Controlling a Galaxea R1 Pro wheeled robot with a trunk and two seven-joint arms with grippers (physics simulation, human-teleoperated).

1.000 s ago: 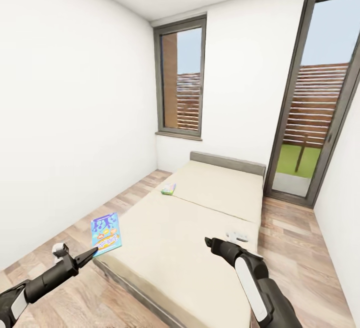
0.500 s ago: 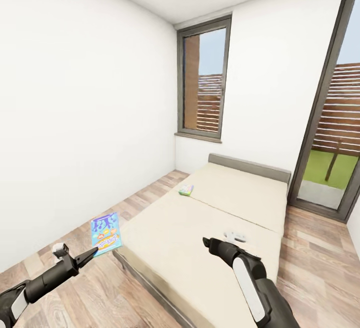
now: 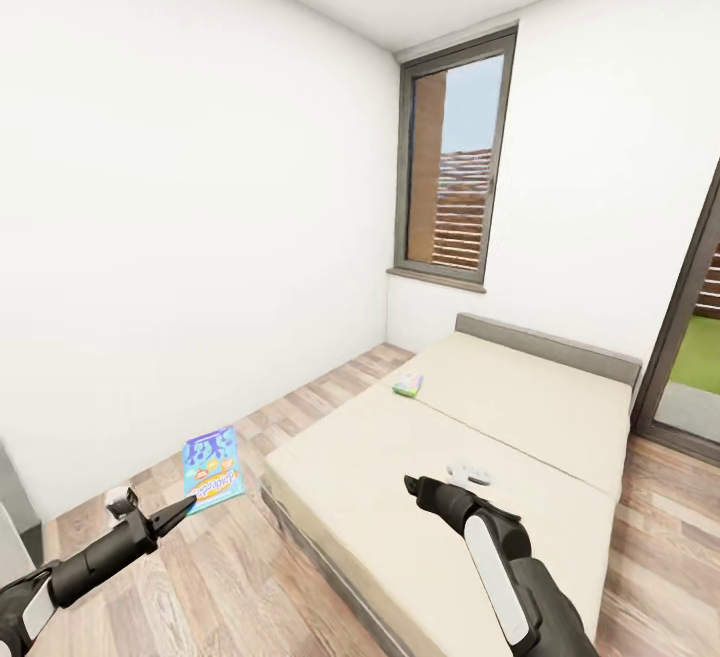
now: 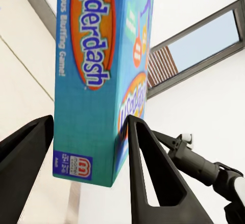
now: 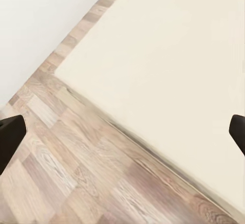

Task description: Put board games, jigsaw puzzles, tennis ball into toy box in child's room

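The blue board game (image 3: 212,468) sits clamped in the left tool (image 3: 178,510); keep it pinched, carrying level; right tool (image 5: 122,132) gapes wide.

Holding a blue board game (image 4: 97,75) between two dark fingers (image 4: 153,178) of the left gripper (image 4: 89,152); "Balderdash" printed on its side. Behind: bed (image 4: 20,65), white wall (image 4: 204,96), window (image 4: 199,45), other arm (image 4: 204,165).

— Where is room lying open?
— Bare floor (image 3: 300,417) is running between the wall (image 3: 200,237) and the bed (image 3: 440,497).
— What is blocking?
— The bed's edge; a second board game (image 3: 407,384) is sitting on the mattress's far side.
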